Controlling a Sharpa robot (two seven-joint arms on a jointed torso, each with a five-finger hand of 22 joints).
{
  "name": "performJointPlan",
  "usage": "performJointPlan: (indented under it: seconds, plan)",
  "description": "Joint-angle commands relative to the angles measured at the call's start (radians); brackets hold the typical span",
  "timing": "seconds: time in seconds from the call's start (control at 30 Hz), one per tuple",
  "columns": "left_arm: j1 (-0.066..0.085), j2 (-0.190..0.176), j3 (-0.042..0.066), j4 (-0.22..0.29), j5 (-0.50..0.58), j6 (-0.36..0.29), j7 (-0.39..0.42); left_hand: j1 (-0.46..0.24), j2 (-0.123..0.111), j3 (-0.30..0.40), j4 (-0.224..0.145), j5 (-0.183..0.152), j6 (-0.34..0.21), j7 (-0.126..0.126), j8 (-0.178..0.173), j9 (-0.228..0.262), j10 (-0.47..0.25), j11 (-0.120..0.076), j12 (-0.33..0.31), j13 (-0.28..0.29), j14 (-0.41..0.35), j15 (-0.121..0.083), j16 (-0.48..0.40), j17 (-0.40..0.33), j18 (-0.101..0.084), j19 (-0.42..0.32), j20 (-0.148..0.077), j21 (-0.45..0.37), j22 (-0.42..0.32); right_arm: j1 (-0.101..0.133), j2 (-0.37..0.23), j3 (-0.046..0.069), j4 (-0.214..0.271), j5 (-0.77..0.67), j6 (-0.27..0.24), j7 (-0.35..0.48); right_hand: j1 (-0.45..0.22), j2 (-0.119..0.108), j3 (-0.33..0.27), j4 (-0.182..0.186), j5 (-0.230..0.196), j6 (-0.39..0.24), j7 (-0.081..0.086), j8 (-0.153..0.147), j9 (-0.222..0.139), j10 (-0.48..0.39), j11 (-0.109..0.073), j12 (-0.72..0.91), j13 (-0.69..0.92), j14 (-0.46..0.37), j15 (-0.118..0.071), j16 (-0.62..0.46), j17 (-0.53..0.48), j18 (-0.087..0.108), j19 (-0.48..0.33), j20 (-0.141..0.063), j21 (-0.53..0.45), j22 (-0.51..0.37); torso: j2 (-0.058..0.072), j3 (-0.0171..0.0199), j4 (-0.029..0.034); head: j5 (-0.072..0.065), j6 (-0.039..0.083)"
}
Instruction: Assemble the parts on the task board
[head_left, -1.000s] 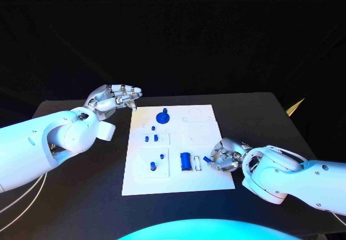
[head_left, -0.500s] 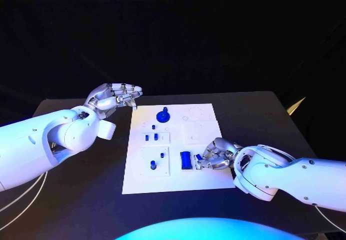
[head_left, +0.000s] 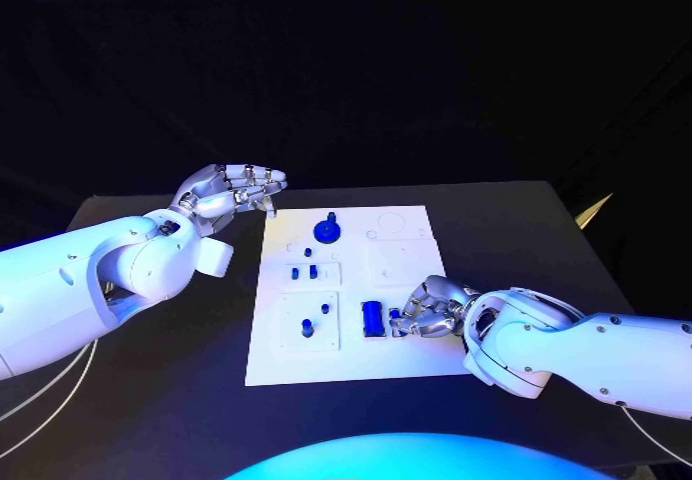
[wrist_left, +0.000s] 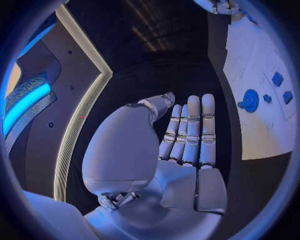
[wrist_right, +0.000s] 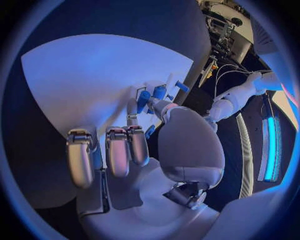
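Note:
The white task board (head_left: 411, 355) lies in the middle of the table. On it are a blue gear (head_left: 327, 234), two small blue blocks (head_left: 303, 272), a short blue peg (head_left: 306, 326) and a blue cylinder (head_left: 372, 318). My right hand (head_left: 427, 308) hangs low over the board's near right part, just right of the cylinder, and pinches a small blue part (head_left: 394, 315) between thumb and finger; that part (wrist_right: 144, 98) shows at its fingertips. My left hand (head_left: 231, 190) is raised off the board's far left corner, palm bare, fingers (wrist_left: 190, 130) straight, holding nothing. The gear (wrist_left: 250, 100) lies to the right of it.
The board's right half (head_left: 404, 250) carries pale outlined slots with nothing blue in them. Black table (head_left: 534, 230) surrounds the board, with its right edge near a yellowish object (head_left: 591, 212). My right forearm (head_left: 577, 350) lies across the table's near right.
My right hand has slid left along the board's near part with the small blue part, ending beside the blue cylinder. The left hand has stayed put.

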Motion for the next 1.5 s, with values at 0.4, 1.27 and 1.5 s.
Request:
performJointPlan:
  seconds: [0.4, 1.27, 1.5]
  plan:
    - [0.001, 0.001, 0.001, 0.002, 0.005, 0.016, 0.004, -0.004, 0.009, 0.003, 0.005, 0.002, -0.002, -0.002, 0.006, 0.001, -0.008, -0.003, 0.005, -0.002, -0.005, 0.002, -0.004, -0.001, 0.005, -0.005, 0.002, -0.006, 0.001, -0.002, 0.008, 0.000, -0.004, -0.022, 0.022, 0.006, -0.051, -0.005, -0.028, 0.014, -0.082, 0.003, 0.008, -0.006, -0.002, 0.071, -0.001, 0.002, 0.218, 0.085, -0.001, 0.000, 0.169, -0.007, 0.104, -0.004, 0.005, 0.263, 0.000, -0.0002, 0.0006, 0.000, 0.001]
    - [0.001, -0.003, 0.001, 0.002, 0.005, 0.013, 0.002, -0.006, 0.010, 0.003, 0.007, 0.002, -0.003, -0.001, 0.006, 0.001, -0.008, -0.002, 0.006, -0.002, -0.005, 0.002, -0.004, -0.001, 0.005, -0.005, 0.002, -0.007, 0.000, -0.002, -0.043, 0.000, 0.035, -0.027, 0.049, 0.059, -0.049, -0.020, -0.153, 0.034, -0.053, 0.001, 0.006, -0.006, 0.003, 0.071, -0.002, 0.002, 0.219, 0.084, -0.003, 0.000, 0.168, -0.007, 0.104, -0.006, 0.005, 0.263, -0.001, -0.0002, -0.0026, 0.004, 0.000]
    - [0.001, -0.003, 0.001, 0.002, 0.005, 0.011, 0.002, -0.006, 0.010, 0.003, 0.007, 0.002, -0.003, -0.001, 0.006, 0.001, -0.008, -0.002, 0.006, -0.002, -0.005, 0.002, -0.004, -0.001, 0.005, -0.005, 0.002, -0.007, 0.000, -0.002, -0.062, -0.001, 0.043, -0.020, 0.077, 0.075, -0.015, -0.023, -0.166, 0.017, -0.058, 0.001, 0.007, -0.007, 0.003, 0.072, -0.002, 0.004, 0.220, 0.085, -0.003, 0.000, 0.170, -0.007, 0.104, -0.005, 0.005, 0.263, 0.000, -0.0006, -0.0006, 0.001, 0.001]
